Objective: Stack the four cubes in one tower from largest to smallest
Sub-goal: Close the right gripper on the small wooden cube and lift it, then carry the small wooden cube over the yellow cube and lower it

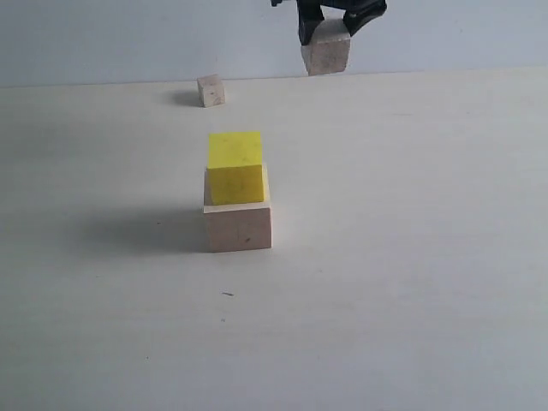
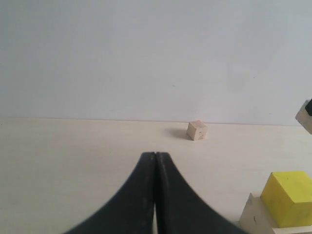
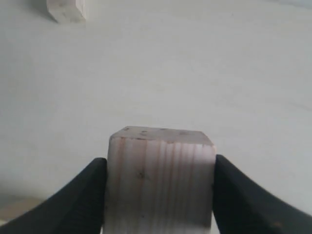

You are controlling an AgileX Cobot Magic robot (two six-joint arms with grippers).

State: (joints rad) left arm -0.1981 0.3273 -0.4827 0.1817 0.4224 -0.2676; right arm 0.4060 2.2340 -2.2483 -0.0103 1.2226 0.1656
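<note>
The large pale wood cube (image 1: 238, 228) is sitting on the white table (image 1: 411, 257), carrying the bright yellow cube (image 1: 235, 167) on top. Behind them, the right gripper (image 1: 334, 27) is clamping a smaller pale wood cube (image 1: 327, 53). The smallest pale wood cube (image 1: 211, 90) is lying apart near the table's back edge. The left gripper (image 2: 155, 163) is hanging empty, jaws pressed together.

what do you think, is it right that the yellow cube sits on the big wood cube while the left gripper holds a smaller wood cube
Not quite: the gripper is wrong. The right gripper holds the smaller wood cube, as the right wrist view shows. The left gripper is shut on nothing. The yellow cube does sit on the big wood cube.
</note>
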